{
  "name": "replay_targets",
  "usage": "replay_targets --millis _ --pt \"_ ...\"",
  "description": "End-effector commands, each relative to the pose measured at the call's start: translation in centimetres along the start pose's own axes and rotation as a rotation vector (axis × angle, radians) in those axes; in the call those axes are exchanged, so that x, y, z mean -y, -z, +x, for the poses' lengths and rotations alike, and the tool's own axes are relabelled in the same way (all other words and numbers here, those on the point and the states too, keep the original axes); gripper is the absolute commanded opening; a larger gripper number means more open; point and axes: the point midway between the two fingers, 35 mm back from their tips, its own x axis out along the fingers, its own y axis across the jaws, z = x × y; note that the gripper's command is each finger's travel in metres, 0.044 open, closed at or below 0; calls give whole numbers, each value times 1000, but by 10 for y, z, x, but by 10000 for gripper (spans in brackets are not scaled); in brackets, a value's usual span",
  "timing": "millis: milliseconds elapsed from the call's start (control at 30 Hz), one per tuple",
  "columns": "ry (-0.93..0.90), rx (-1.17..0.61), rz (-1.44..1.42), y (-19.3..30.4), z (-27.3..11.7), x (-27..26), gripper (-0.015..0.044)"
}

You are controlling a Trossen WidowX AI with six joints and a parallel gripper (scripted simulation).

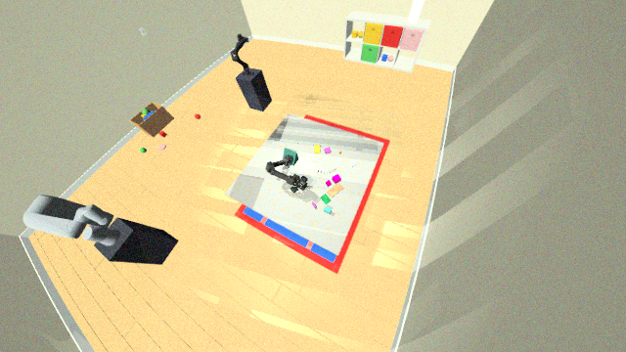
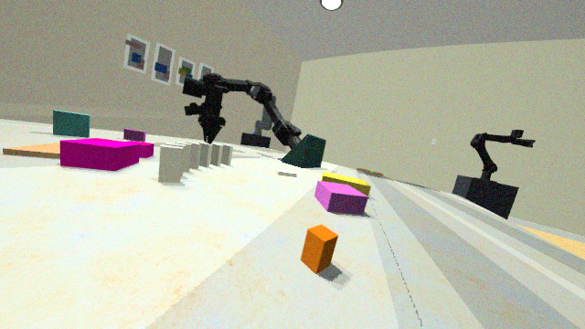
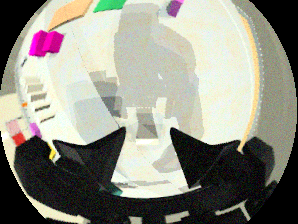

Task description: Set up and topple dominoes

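Observation:
Several pale grey dominoes [image 2: 170, 164] stand upright in a spaced row, also at the left of the wrist view. Another pale domino [image 2: 287, 174] lies flat on the table, apart from the row. My gripper [image 2: 209, 141] [image 3: 148, 129] points straight down behind the row in the exterior view. Its fingers are apart, low over the table. A grey domino [image 3: 147, 125] is in the gap between the fingertips, with space on both sides. It is hidden in the exterior view, so I cannot tell its exact height against the tips.
Magenta blocks [image 1: 336, 178] [image 2: 98, 155] [image 3: 46, 44] lie near the row, beside a peach board [image 1: 335, 190] [image 3: 70, 13]. A green piece [image 1: 326, 198], a teal block [image 2: 70, 123], a violet block [image 2: 340, 197], an orange block [image 2: 319, 249] and a dark green wedge [image 2: 308, 152] are around.

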Motion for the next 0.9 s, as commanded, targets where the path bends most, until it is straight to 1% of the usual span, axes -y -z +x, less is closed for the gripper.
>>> replay_targets --millis 0,100,133,467,533,700,767,867 --pt "-3 -3 -8 1 2 -2 204" --pt "-3 -3 -8 1 2 -2 125" --pt "-3 -3 -8 1 2 -2 107" --pt "-5 1 -10 1 -1 -2 107" --pt "-14 33 -24 -3 -24 -3 107" --pt "-47 150 -78 0 -107 -2 107" --pt "-55 182 -92 5 -128 0 107" --pt "-58 190 -96 6 -133 1 107"
